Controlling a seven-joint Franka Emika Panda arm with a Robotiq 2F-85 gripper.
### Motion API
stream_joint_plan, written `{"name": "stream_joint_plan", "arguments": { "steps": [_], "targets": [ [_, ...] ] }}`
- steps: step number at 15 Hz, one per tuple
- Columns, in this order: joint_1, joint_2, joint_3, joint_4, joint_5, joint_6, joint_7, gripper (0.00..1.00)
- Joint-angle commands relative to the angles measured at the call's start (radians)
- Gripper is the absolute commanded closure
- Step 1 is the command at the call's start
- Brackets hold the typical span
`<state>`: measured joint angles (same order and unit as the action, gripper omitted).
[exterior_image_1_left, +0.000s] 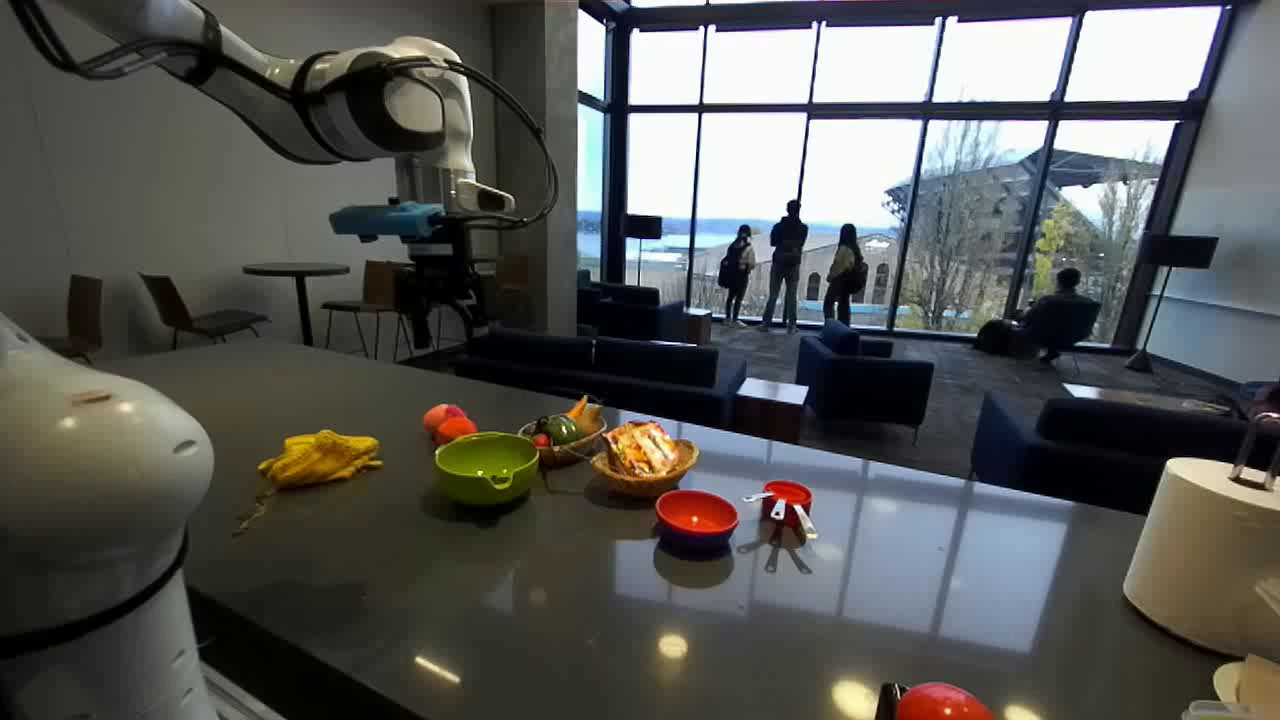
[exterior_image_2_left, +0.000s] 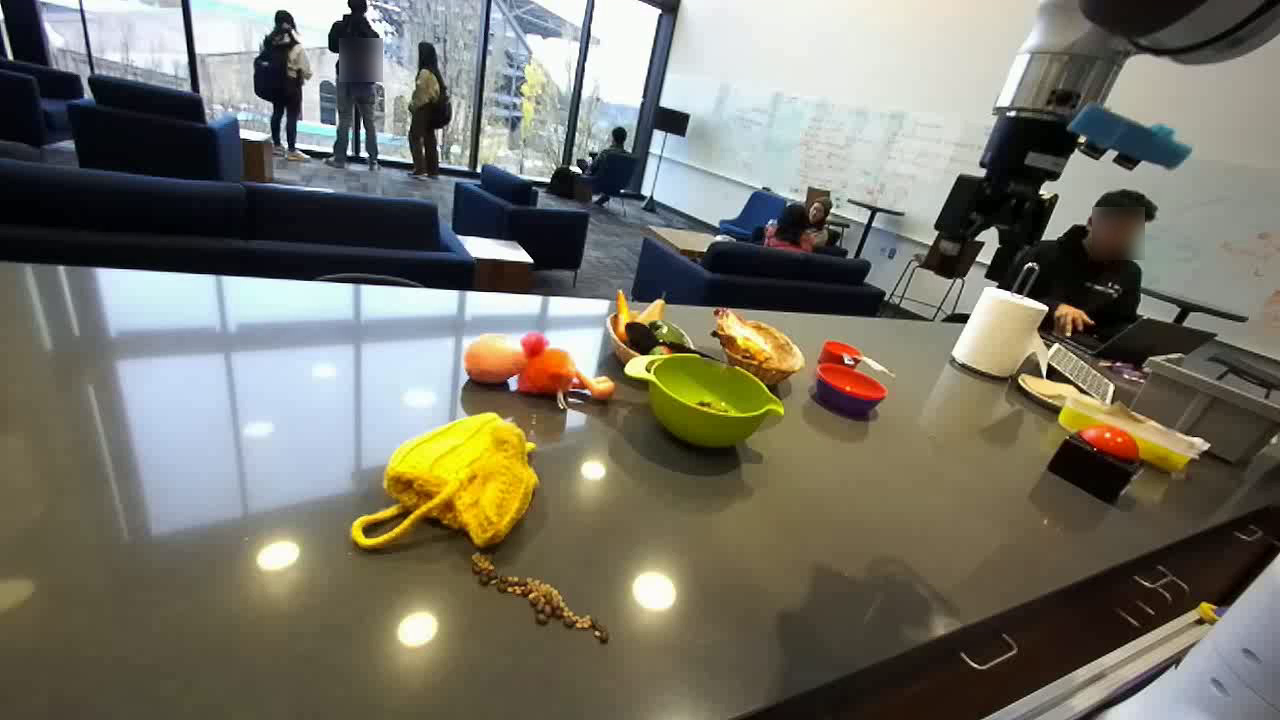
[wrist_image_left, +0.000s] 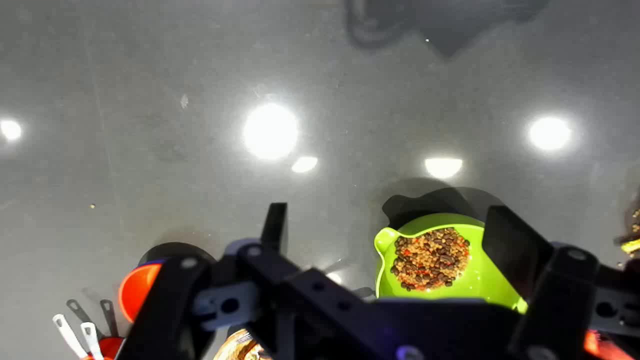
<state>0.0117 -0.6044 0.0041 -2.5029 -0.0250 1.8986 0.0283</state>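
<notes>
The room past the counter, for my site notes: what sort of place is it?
Probably a shared lounge, perhaps on a campus or in an office: the blue sofa, tall windows and written-on whiteboard suggest it.

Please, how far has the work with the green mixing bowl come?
Looks done: the green mixing bowl holds a bean mix. In hand: nothing; the end effector is open above the counter. Left, perhaps: a trail of similar pieces lying on the counter beside the yellow knitted item.
</notes>
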Motion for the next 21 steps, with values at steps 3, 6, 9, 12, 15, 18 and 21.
{"name": "stream_joint_plan", "arguments": {
  "steps": [3, 6, 9, 12, 15, 18, 21],
  "targets": [
    [-0.004, 0.0, 0.004, 0.002, 0.002, -0.002, -0.002, 0.0],
    [-0.004, 0.0, 0.004, 0.002, 0.002, -0.002, -0.002, 0.0],
    [-0.001, 0.006, 0.003, 0.004, 0.004, -0.003, -0.006, 0.0],
    [0.026, 0.04, 0.014, 0.009, 0.017, -0.002, -0.03, 0.0],
    [0.058, 0.081, 0.025, 0.014, 0.03, 0.002, -0.047, 0.0],
    [0.088, 0.124, 0.038, 0.022, 0.039, 0.006, -0.064, 0.0],
    [0.115, 0.164, 0.046, 0.031, 0.051, 0.015, -0.093, 0.0]
  ]
}}
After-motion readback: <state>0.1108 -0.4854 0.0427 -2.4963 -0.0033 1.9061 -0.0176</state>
